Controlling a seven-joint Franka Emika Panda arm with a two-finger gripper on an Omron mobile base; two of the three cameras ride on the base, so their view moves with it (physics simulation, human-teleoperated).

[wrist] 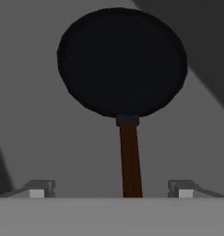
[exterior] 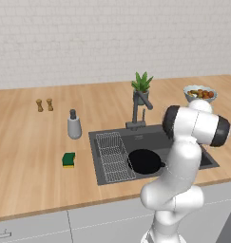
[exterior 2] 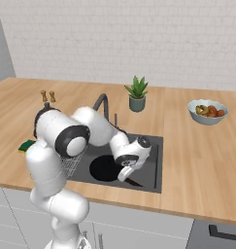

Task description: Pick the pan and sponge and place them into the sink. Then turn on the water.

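Down in the sink (exterior: pixel 103 161), the pan (exterior: pixel 144 161) lies flat on the dark grey floor, round, shallow and black all over, just to the right of the wire rack (exterior: pixel 112 156). From the hand's camera the pan (wrist: pixel 121 62) shows a brown handle running straight back toward the gripper (wrist: pixel 111 191), whose two fingers stand spread wide on either side of the handle with clear space between them and it, so the pan is let go. From the right side the gripper (exterior 2: pixel 125 174) hangs low over the right part of the sink (exterior 2: pixel 156 163), with the pan (exterior 2: pixel 104 168) partly hidden behind the wrist. The view from the left has the arm's elbow covering the right part of the sink, but it gives the sponge (exterior: pixel 68 159) plainly: a small block, green on top with a yellow layer below, resting on the wooden counter (exterior: pixel 31 156) left of the sink. The faucet (exterior: pixel 139 110) rises behind the sink, with a potted plant (exterior: pixel 141 88) just beyond it and a bowl of food (exterior: pixel 199 93) further right.
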